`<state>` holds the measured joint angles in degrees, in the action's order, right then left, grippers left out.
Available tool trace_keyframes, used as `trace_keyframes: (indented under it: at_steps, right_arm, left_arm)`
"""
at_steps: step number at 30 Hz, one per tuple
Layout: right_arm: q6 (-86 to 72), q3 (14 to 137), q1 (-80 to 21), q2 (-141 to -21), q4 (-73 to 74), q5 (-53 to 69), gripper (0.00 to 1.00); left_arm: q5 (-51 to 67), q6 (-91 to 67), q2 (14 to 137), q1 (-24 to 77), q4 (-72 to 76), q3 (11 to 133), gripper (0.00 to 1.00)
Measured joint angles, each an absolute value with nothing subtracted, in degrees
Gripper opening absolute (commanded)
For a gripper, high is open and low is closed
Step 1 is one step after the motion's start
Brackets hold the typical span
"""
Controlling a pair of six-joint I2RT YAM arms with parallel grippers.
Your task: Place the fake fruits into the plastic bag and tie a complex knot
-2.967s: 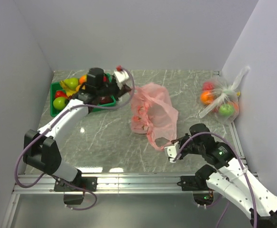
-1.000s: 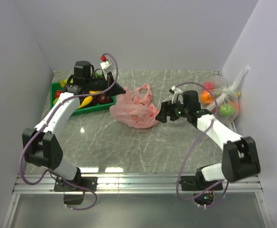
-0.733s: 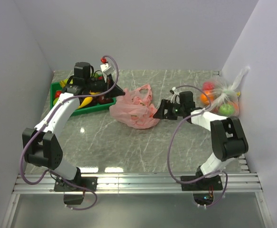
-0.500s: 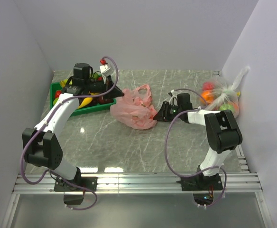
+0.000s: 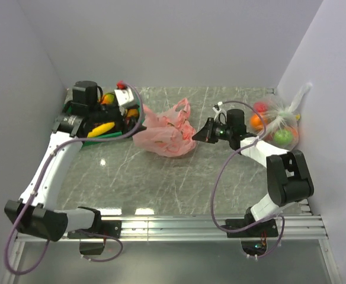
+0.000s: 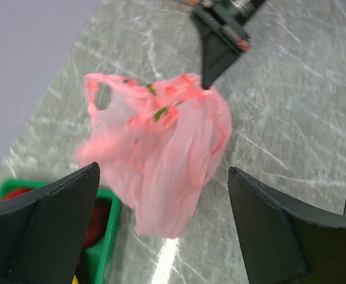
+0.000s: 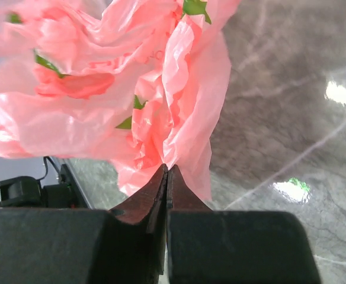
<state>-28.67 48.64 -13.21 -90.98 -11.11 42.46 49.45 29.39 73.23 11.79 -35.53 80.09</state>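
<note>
The pink plastic bag (image 5: 164, 133) is held crumpled above the marble table, one handle loop (image 6: 102, 94) sticking up. No knot shows. My right gripper (image 5: 201, 131) is shut, its tips pinching the bag's right edge (image 7: 179, 148). My left gripper (image 5: 133, 121) hangs wide open just left of the bag, over the green tray's (image 5: 111, 137) corner, with nothing between its fingers (image 6: 48, 219). Fake fruits lie in the tray: a yellow banana (image 5: 102, 128), an orange one (image 5: 108, 97) and a red one (image 6: 93, 222). I cannot tell what the bag holds.
A clear bag of fruits (image 5: 276, 124) with a white tufted top stands at the right wall. Grey walls close in the left, back and right. The marble table (image 5: 161, 177) lies between the bag and the arm bases.
My left gripper opened, let go of the bag and drew back left toward the tray. My right gripper closed on the bag's right edge. The bag settled slightly.
</note>
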Motion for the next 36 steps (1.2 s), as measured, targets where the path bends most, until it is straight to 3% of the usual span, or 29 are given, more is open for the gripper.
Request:
trace_keyframes:
  at_steps: [4, 9, 13, 14, 15, 17, 18, 19, 26, 32, 33, 35, 36]
  right_arm:
    - [-26.0, 48.7, -14.2, -88.4, -9.7, 41.4, 0.00]
    - [-23.3, 48.7, -15.2, -87.0, -6.5, 40.2, 0.00]
    - [-21.7, 48.7, -15.2, -85.3, -4.3, 39.6, 0.00]
    - [-21.3, 48.7, -15.2, -84.7, -3.8, 39.5, 0.00]
    - [-21.0, 48.8, -15.2, -84.1, -3.3, 39.3, 0.00]
    - [-20.2, 48.8, -15.2, -82.9, -2.2, 38.7, 0.00]
    - [-19.7, 48.8, -15.2, -82.1, -1.6, 38.4, 0.00]
    - [-18.5, 48.8, -15.1, -81.2, -0.7, 38.0, 0.00]
    - [-7.2, 50.9, -7.2, -75.6, 8.7, 36.8, 0.00]
    - [-0.7, 54.3, -4.5, -76.3, 12.5, 39.0, 0.00]
    - [-0.2, 54.6, -4.3, -76.7, 12.7, 39.0, 0.00]
    - [1.8, 55.6, -4.3, -78.7, 12.9, 37.9, 0.00]
    - [2.8, 56.3, -4.2, -79.8, 12.9, 37.3, 0.00]
  left_arm:
    - [44.1, 34.1, 71.7, 20.3, -35.9, 78.5, 0.96]
    - [39.2, 36.4, 78.9, 26.0, -36.0, 78.0, 0.97]
    - [36.4, 38.1, 84.6, 27.0, -37.0, 77.1, 0.82]
    - [36.1, 38.6, 85.1, 27.0, -37.7, 76.7, 0.76]
    - [35.8, 39.4, 85.5, 27.0, -38.4, 76.1, 0.54]
    - [35.4, 40.8, 85.6, 26.9, -40.2, 74.8, 0.29]
    - [35.0, 41.8, 85.6, 26.9, -41.0, 74.2, 0.03]
    - [34.8, 42.3, 85.6, 26.6, -41.9, 73.9, 0.01]
    - [39.2, 49.8, 80.1, 13.9, -46.5, 71.8, 0.00]
    - [45.0, 53.4, 73.3, 19.6, -44.1, 60.3, 0.01]
    - [45.2, 52.9, 72.9, 21.9, -42.8, 58.0, 0.16]
    - [44.7, 51.4, 72.6, 26.8, -40.5, 54.6, 0.32]
    - [44.8, 50.7, 72.6, 29.2, -40.3, 53.5, 0.50]
